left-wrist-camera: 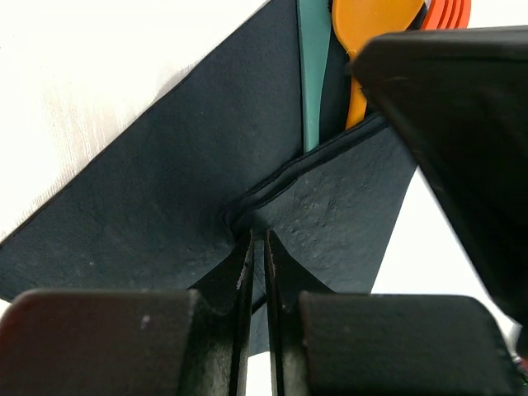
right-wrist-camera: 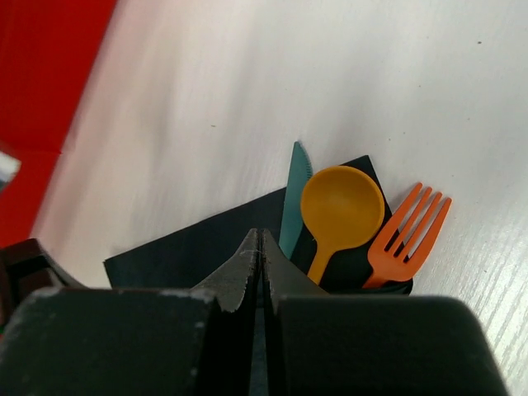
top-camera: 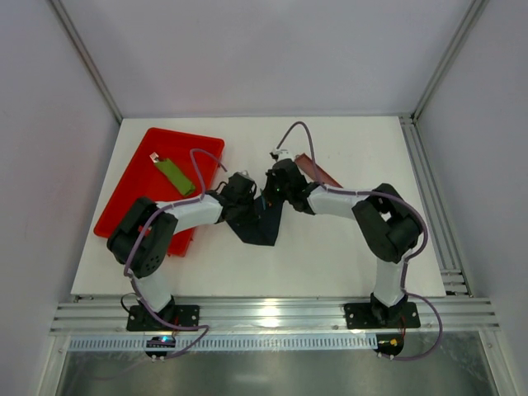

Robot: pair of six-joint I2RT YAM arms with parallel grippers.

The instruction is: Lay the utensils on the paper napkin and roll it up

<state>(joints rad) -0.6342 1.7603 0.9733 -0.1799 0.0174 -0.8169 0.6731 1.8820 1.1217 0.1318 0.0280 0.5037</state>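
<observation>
The paper napkin (top-camera: 262,224) is a black sheet lying mid-table, with one flap folded over the utensils. A yellow spoon (right-wrist-camera: 342,206), an orange fork (right-wrist-camera: 408,235) and a teal knife (right-wrist-camera: 293,198) stick out of the fold side by side; they also show in the left wrist view, the spoon (left-wrist-camera: 371,25) at the top. My left gripper (left-wrist-camera: 257,238) is shut on the raised fold ridge of the napkin (left-wrist-camera: 165,190). My right gripper (right-wrist-camera: 261,238) is shut at the same ridge, just before the utensil heads, over the napkin (right-wrist-camera: 181,247). The utensil handles are hidden.
A red tray (top-camera: 132,194) lies at the left with a flat green piece (top-camera: 176,176) in it; its corner shows in the right wrist view (right-wrist-camera: 49,74). A narrow brown tray (top-camera: 318,171) lies behind the right gripper. The two grippers are close together.
</observation>
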